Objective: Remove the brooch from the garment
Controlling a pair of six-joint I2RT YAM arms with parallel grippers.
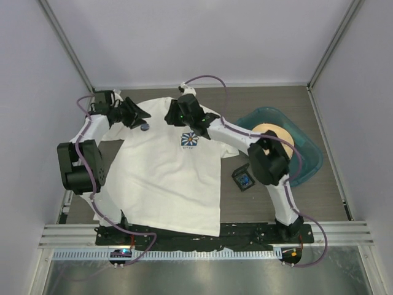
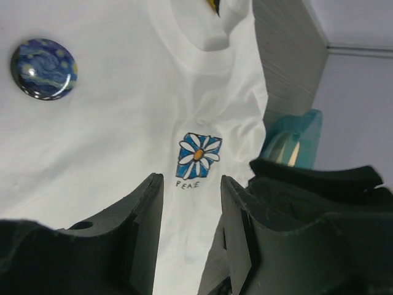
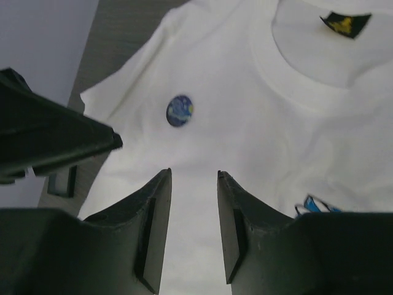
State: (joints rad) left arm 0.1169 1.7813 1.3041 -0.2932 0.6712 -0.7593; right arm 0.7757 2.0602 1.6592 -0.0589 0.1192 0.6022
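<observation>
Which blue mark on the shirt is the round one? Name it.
The brooch, out toward the shoulder: a round, glossy, dark-blue button. The flower print is square, with white petals, mid-chest.

A robotics lab cell — bare white panel walls box in a grey wood-grain table, the left arm and right arm bolted to an aluminium rail.

Blue brooch on flat white garment
</observation>
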